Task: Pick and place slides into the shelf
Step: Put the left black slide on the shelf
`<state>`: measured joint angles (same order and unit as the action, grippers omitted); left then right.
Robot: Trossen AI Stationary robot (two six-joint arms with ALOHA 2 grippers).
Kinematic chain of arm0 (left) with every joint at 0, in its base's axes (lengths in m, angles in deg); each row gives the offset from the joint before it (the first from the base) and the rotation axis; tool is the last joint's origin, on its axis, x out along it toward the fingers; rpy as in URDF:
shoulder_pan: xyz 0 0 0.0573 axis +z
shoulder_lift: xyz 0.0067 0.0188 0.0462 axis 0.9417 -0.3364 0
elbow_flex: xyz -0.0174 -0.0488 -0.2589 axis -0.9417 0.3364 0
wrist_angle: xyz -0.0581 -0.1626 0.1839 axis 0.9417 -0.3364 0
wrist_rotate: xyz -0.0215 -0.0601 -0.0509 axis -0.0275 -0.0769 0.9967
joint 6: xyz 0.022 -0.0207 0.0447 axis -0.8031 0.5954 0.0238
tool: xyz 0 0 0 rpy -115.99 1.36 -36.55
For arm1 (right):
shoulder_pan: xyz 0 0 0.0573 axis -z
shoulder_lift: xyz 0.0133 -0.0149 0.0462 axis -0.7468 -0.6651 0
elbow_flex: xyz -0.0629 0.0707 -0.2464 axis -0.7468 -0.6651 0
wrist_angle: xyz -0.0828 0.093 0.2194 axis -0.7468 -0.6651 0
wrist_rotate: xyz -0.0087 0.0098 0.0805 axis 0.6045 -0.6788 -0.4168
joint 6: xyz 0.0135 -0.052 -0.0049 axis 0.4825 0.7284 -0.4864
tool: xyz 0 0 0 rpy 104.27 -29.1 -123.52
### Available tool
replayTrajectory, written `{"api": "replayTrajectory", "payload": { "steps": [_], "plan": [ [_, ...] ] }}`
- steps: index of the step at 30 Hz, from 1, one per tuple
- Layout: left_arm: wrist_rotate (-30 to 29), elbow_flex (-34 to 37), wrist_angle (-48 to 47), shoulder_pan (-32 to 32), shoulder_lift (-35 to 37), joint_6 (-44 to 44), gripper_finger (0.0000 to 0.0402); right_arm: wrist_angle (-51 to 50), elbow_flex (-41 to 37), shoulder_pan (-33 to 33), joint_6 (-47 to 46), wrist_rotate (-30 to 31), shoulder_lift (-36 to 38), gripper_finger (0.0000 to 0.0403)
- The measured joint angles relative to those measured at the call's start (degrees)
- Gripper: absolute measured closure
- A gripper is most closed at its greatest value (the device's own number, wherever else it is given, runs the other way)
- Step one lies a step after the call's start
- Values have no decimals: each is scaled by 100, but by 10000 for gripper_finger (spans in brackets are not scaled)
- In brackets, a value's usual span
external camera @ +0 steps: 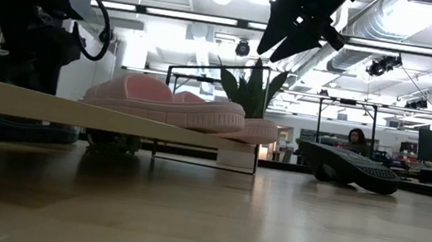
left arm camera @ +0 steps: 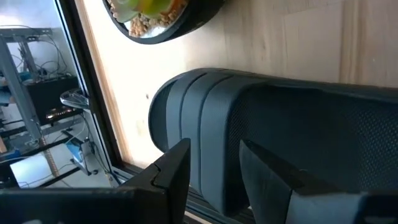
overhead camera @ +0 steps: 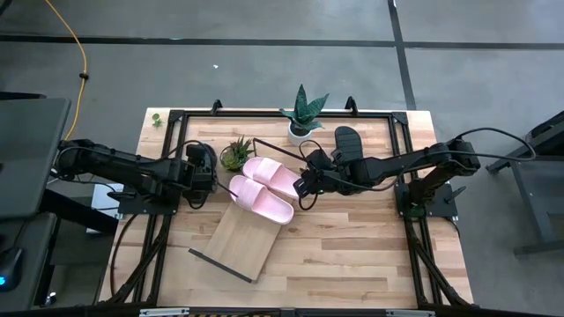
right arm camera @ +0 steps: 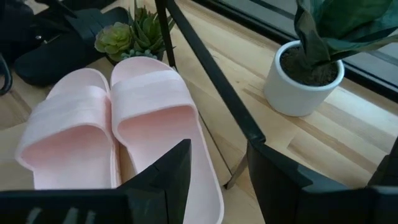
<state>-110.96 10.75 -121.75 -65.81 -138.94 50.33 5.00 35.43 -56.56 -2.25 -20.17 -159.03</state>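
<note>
Black slide, left side: fills my left wrist view point(left arm camera: 280, 143), lying on the tabletop with my left gripper point(left arm camera: 214, 171) right over it, fingers apart on either side of its ribbed strap, not closed on it.
Left gripper, from above: sits at centre left of the high view point(overhead camera: 201, 165), beside the small succulent point(overhead camera: 236, 152).
Right gripper: hovers at the centre of the high view point(overhead camera: 307, 185), just off the edge of the pink pair; my fingers stand open with nothing between them, and they hang above the shelf in the upper middle of the low view point(external camera: 296, 23).
Pink slides: two side by side on the shelf, one point(overhead camera: 273, 176) nearer the top of the frame, the other point(overhead camera: 260, 199) just below it, touching along their inner edges.
Shelf: light-wood board point(overhead camera: 233, 239) running diagonally toward lower centre, dark metal frame at its ends.
Second black slide: lies on the table at upper centre right point(overhead camera: 347, 141), partly under my right arm.
Potted plant: white pot with spiky leaves point(overhead camera: 303, 123), top centre.
Background: a person sits far off in the low view point(external camera: 357, 140).
</note>
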Motion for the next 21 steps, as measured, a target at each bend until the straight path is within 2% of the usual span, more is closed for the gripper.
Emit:
{"api": "replayTrajectory", "payload": {
  "steps": [6,11,21],
  "plan": [
    [17,1,45,0,0,-7,275,-1,0,0,2,15,0,257],
    [439,98,145,-2,-15,-358,275,0,0,0,4,134,0,257],
    [245,139,211,0,-79,-269,275,13,0,0,4,139,0,257]
  ]
}}
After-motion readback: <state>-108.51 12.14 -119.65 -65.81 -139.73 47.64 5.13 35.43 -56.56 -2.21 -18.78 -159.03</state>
